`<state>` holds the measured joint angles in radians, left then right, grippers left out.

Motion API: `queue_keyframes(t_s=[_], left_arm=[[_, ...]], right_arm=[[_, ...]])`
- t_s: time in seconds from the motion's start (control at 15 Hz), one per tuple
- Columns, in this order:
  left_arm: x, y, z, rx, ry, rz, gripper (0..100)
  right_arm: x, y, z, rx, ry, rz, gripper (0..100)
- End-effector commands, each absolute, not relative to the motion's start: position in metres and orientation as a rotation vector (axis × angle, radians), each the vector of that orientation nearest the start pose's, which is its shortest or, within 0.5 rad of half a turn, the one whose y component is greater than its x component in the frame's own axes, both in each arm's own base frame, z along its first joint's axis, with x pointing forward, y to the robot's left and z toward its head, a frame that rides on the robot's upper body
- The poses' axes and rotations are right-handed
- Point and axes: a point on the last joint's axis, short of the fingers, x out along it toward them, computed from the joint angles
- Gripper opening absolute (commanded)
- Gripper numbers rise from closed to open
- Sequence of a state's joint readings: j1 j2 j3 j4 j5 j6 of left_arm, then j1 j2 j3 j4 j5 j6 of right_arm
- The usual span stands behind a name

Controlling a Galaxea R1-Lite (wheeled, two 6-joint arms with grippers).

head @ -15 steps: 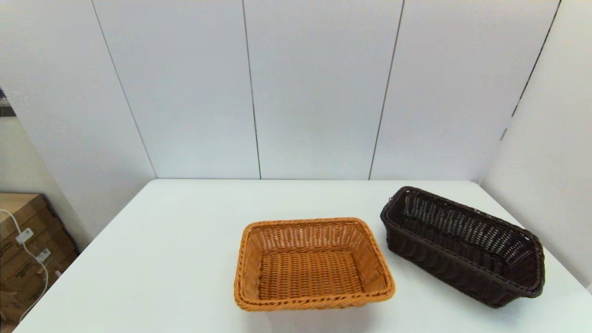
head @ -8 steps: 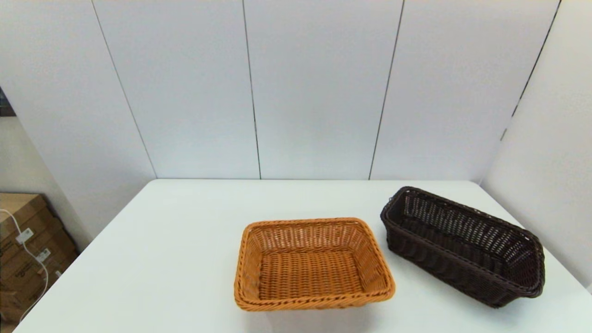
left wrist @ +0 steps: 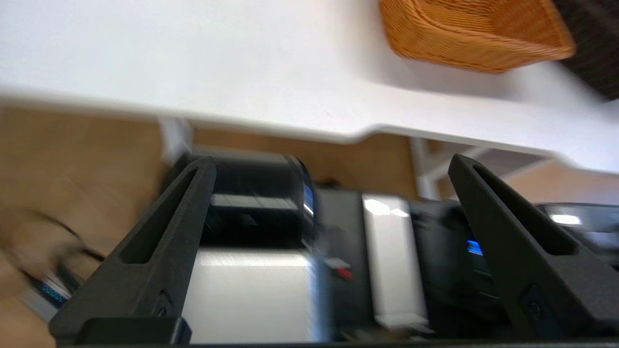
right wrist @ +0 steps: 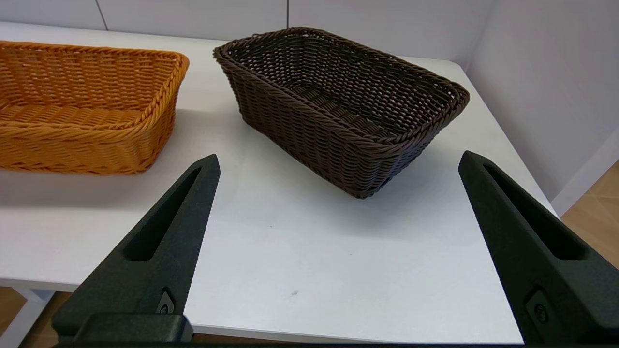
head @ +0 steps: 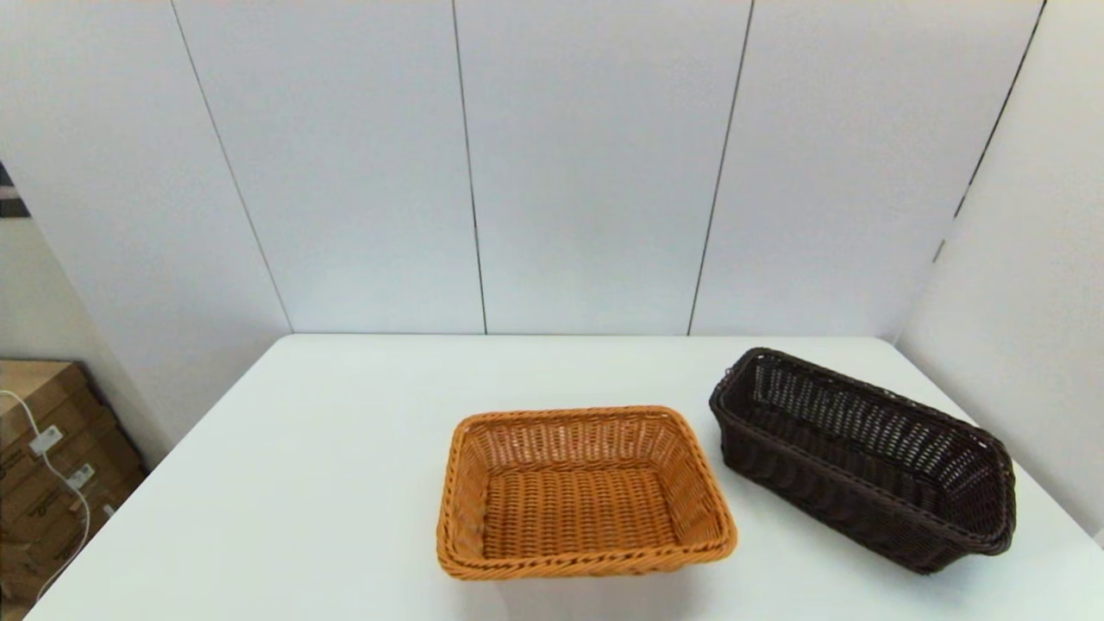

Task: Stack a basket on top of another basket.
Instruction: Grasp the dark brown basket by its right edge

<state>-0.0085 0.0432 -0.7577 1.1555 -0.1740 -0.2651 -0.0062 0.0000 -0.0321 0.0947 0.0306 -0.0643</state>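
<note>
Wicker baskets, rect., braided rims: dark brown basket (head: 862,461) beside orange-tan basket (head: 582,492).

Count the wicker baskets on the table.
2. The orange-tan basket sits at the table's near centre; the dark brown basket stands apart on its right, angled. Both empty; none appears hidden.

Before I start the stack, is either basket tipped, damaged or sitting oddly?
Nothing damaged or spilled. The dark brown basket stands upright but skewed, at an angle to the orange-tan basket, which sits square to the table. Both are empty and apart. The right hand is open, facing the dark one.
</note>
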Motion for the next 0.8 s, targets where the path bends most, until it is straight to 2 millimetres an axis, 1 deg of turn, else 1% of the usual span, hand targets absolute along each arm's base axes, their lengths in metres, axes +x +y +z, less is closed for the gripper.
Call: queue_keyframes(t_s=[0.07, 0.2, 0.27, 0.33, 0.47, 0.6, 0.8], left_arm=[[-0.089, -0.002, 0.124, -0.144, 0.298, -0.087, 100], [-0.06, -0.001, 0.11, -0.093, 0.194, -0.051, 100], [-0.048, 0.0, 0.1, -0.082, 0.157, -0.02, 100], [-0.041, 0.0, 0.093, -0.081, 0.137, -0.001, 100], [-0.032, 0.001, 0.079, -0.078, 0.121, 0.019, 100], [-0.029, 0.001, 0.079, -0.077, 0.087, 0.022, 100], [-0.024, 0.0, 0.078, -0.008, -0.005, 0.002, 100]], right_arm=[[-0.026, 0.001, 0.075, -0.063, 0.062, 0.027, 100], [-0.026, 0.001, 0.075, -0.063, 0.061, 0.027, 100], [-0.026, 0.001, 0.075, -0.063, 0.061, 0.027, 100], [-0.026, 0.001, 0.075, -0.063, 0.061, 0.027, 100], [-0.026, 0.001, 0.075, -0.065, 0.062, 0.028, 100], [-0.026, 0.001, 0.075, -0.063, 0.061, 0.027, 100], [-0.026, 0.001, 0.075, -0.065, 0.062, 0.027, 100]])
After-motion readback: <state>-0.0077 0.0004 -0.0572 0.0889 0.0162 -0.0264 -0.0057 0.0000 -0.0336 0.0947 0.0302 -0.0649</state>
